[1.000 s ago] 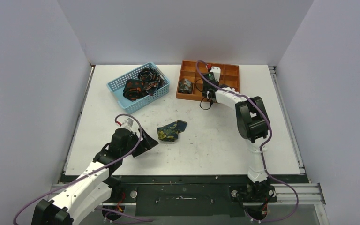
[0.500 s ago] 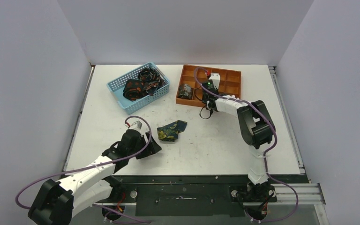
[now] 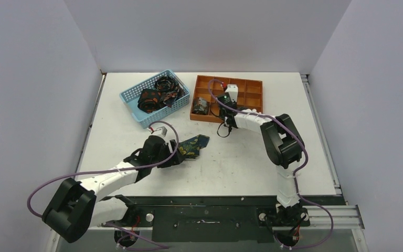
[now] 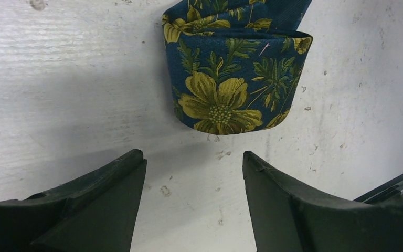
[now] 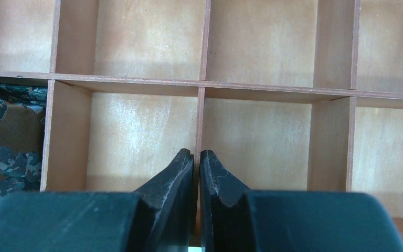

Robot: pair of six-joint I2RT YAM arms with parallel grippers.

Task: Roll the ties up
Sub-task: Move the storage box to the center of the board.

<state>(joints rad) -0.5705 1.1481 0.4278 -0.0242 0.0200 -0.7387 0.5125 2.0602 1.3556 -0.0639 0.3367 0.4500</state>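
Left gripper (image 4: 193, 157): jaws spread wide, nothing held, mouth facing the folded end of the floral tie (image 4: 231, 89) and just short of it, lined up to take that fold. The tie lies on the table (image 3: 231, 163), near-left of centre (loosely folded, no tight roll yet).

Right gripper (image 5: 197, 155): pinched shut over a divider of the orange tray (image 5: 273, 90), probably to steady or shift it. One rolled tie (image 5: 5, 136) sits in the tray's left compartment. More ties (image 3: 155, 94) wait in the blue basket (image 3: 128, 97), far left.
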